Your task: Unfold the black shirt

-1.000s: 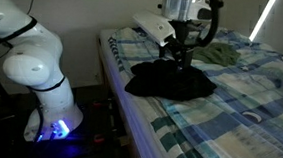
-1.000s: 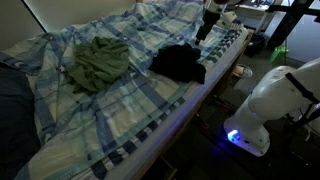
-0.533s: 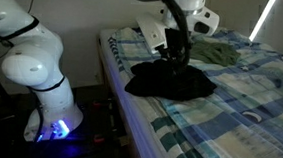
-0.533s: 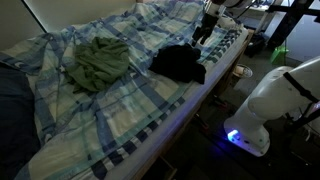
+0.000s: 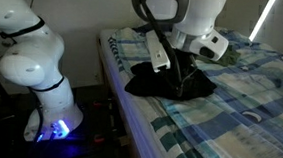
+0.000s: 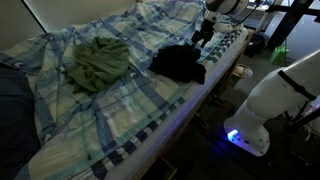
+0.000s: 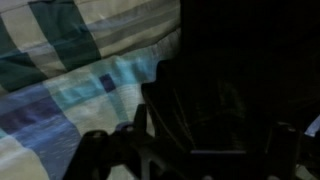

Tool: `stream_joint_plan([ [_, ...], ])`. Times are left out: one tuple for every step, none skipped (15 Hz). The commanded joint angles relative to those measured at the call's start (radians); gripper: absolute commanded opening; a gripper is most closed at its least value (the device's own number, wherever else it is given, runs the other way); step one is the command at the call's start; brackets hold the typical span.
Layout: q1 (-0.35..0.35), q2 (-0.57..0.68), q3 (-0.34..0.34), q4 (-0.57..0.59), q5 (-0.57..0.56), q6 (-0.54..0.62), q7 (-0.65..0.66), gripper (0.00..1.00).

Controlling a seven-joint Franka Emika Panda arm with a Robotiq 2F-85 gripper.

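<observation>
at the left of the frame in an exterior view stands your robot's white base (image 5: 27, 66), with a blue light (image 5: 58, 129) glowing low on it. right of it lies the bed (image 5: 241, 124) under a blue checked sheet (image 5: 266, 90). the black shirt (image 5: 153, 86) is bunched in a heap near the bed's edge, about mid-frame, not spread out. your gripper (image 5: 185, 74) comes down from the arm (image 5: 176, 11) over the right half of the heap, its dark tips at the cloth. from here you cannot tell whether they touch it.

in an exterior view, a crumpled green shirt (image 6: 100, 62) lies left of centre on the sheet, well apart from the black shirt (image 6: 178, 64). the black shirt sits right of centre, close to the bed's edge. the gripper (image 6: 203, 35) is toward the upper right, just over the far corner of the black heap, and the base (image 6: 268, 105) fills the lower right.

in the wrist view, the checked sheet (image 7: 70, 60) takes the left and the black shirt (image 7: 245, 70) covers the centre and right. your fingers (image 7: 105, 152) show as dark shapes along the bottom, one at lower left and one at lower right. they stand apart with black cloth between them. the picture is too dark to say whether the tips press into the fabric.
</observation>
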State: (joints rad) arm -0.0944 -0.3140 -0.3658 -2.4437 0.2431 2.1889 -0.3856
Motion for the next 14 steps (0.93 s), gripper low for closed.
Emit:
stream_joint_plan([
  [-0.006, 0.100, -0.005, 0.059, 0.075, 0.019, -0.061, 1.00],
  [-0.003, 0.127, -0.008, 0.079, 0.104, 0.009, -0.087, 1.00],
  [-0.004, 0.149, -0.008, 0.096, 0.134, -0.003, -0.117, 1.00],
  [-0.008, 0.170, -0.004, 0.111, 0.156, -0.006, -0.146, 1.00],
  [-0.012, 0.190, -0.001, 0.124, 0.178, -0.009, -0.178, 1.00],
  [-0.017, 0.212, 0.003, 0.136, 0.195, -0.010, -0.209, 1.00],
  [-0.024, 0.232, 0.006, 0.148, 0.206, -0.016, -0.233, 1.00],
  [-0.032, 0.247, 0.010, 0.160, 0.217, -0.029, -0.251, 1.00],
  [-0.041, 0.260, 0.013, 0.168, 0.226, -0.044, -0.259, 1.00],
  [-0.049, 0.272, 0.018, 0.176, 0.230, -0.061, -0.261, 1.00],
  [-0.057, 0.280, 0.024, 0.177, 0.230, -0.075, -0.255, 1.00],
  [-0.063, 0.287, 0.031, 0.177, 0.227, -0.078, -0.251, 0.75],
  [-0.067, 0.295, 0.041, 0.176, 0.213, -0.073, -0.234, 0.74],
  [-0.072, 0.300, 0.047, 0.180, 0.213, -0.078, -0.231, 0.68],
])
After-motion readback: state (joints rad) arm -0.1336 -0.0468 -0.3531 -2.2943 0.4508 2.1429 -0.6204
